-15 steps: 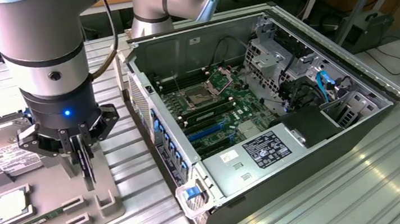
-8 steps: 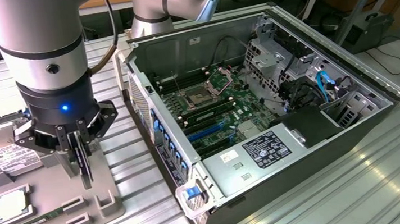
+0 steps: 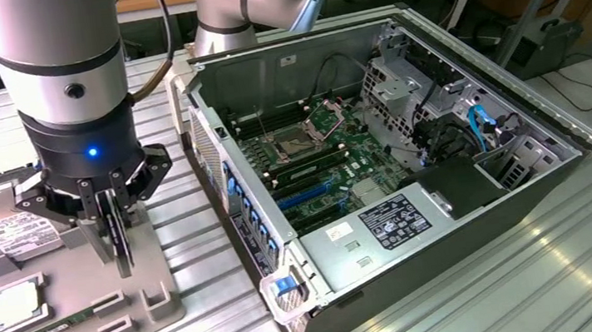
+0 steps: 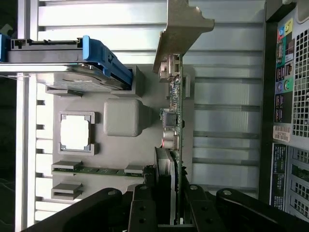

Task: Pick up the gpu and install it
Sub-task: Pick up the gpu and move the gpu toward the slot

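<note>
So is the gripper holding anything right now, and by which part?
Yes: the gripper is shut on the graphics card, clamped toward the end away from its metal bracket.

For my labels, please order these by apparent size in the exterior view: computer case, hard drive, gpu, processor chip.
1. computer case
2. hard drive
3. gpu and processor chip: not ranked, the gripper holds the gpu edge-on.
</note>
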`<state>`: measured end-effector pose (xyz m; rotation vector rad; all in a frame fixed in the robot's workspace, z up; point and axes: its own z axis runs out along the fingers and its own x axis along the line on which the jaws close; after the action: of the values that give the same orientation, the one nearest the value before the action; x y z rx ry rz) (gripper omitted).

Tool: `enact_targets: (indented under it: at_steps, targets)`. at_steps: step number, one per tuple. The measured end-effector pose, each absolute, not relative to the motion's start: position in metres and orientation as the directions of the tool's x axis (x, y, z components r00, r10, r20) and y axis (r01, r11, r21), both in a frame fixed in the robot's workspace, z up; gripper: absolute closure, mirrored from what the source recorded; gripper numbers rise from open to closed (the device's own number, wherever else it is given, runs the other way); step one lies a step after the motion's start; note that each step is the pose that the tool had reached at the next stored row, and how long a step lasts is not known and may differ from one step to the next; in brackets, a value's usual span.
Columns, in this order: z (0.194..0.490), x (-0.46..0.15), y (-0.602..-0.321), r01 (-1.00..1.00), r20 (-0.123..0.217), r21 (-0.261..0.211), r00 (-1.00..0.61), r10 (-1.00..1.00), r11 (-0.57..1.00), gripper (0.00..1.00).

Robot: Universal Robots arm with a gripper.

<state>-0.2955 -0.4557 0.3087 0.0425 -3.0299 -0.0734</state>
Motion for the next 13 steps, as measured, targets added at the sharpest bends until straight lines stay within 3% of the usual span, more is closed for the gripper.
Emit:
enact_targets:
  at_steps: [13]
  targets:
    - [0.3188, -0.2938, -0.4557, -0.025, 0.119, 0.046, -0.992, -0.03, 0.999, 0.72]
